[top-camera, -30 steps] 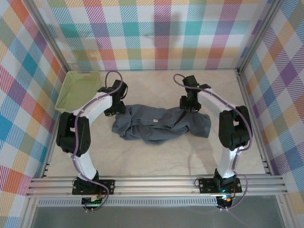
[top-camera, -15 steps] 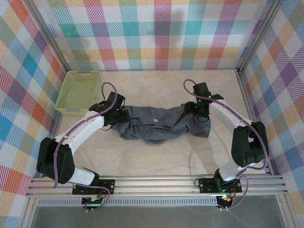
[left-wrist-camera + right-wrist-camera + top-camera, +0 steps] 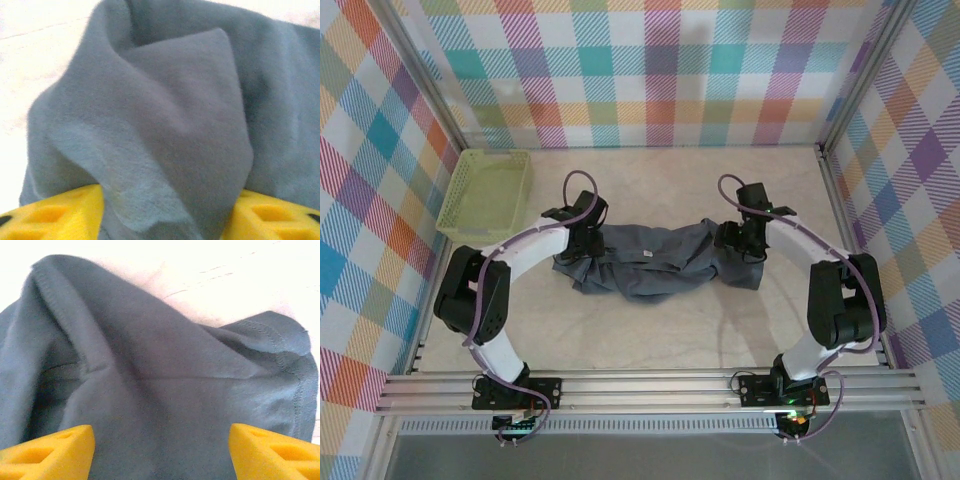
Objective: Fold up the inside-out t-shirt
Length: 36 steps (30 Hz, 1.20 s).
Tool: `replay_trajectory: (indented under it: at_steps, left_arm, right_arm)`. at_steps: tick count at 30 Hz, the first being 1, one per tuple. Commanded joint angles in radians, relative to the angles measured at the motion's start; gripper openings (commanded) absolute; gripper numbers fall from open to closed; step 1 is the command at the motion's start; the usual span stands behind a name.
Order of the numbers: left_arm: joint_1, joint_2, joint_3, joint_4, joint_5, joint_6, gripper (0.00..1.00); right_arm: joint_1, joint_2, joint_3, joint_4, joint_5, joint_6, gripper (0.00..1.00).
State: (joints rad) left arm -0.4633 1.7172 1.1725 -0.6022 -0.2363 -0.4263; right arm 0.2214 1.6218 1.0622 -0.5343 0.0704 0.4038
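Lying crumpled on the surface [image 3: 650, 335], the t-shirt [image 3: 655, 262] has its long axis running left to right between the two claws. The left claw [image 3: 583, 240] sits at its left end and the right claw [image 3: 741, 240] at its right end, each nearest its own end. Both arms reach forward, wrists pitched down. Left claw: a fold stands between the fingers [image 3: 55, 212]; whether it is grasped cannot be told. Right claw: released, its fingers [image 3: 50, 450] spread over the cloth.

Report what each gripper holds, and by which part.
Left gripper: a fold at the t-shirt's left end bunches between its fingers; grip cannot be confirmed. Right gripper: jaws wide over the right end, holding nothing.
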Motion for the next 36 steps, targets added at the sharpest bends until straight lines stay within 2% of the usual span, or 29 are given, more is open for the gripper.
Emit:
replay_trajectory:
  at_steps: [1, 5, 10, 13, 20, 24, 32, 36]
  left_arm:
    - [-0.001, 0.028, 0.041, -0.048, -0.111, 0.01, 0.45]
    - [0.003, 0.035, 0.037, -0.052, -0.116, 0.014, 0.27]
    - [0.012, 0.027, 0.021, -0.05, -0.114, 0.009, 0.12]
    - [0.014, 0.006, 0.016, -0.05, -0.116, 0.005, 0.06]
    - [0.029, -0.067, 0.001, -0.059, -0.129, -0.009, 0.01]
    - [0.039, -0.108, 0.001, -0.068, -0.126, -0.01, 0.0]
    - [0.069, -0.178, 0.0, -0.082, -0.115, -0.013, 0.0]
    - [0.081, -0.256, 0.003, -0.109, -0.128, -0.016, 0.0]
  right_arm:
    - [-0.009, 0.064, 0.029, -0.015, 0.043, 0.031, 0.7]
    - [-0.016, 0.114, 0.068, -0.078, 0.195, 0.07, 0.67]
    - [-0.027, 0.163, 0.089, -0.067, 0.188, 0.058, 0.65]
    - [-0.027, 0.188, 0.103, -0.064, 0.189, 0.053, 0.56]
    - [-0.028, 0.184, 0.127, -0.082, 0.241, 0.038, 0.18]
    - [-0.028, 0.151, 0.125, -0.088, 0.247, 0.037, 0.02]
    - [-0.031, 0.064, 0.104, -0.108, 0.276, 0.033, 0.0]
    - [-0.031, -0.066, 0.087, -0.151, 0.299, 0.051, 0.0]
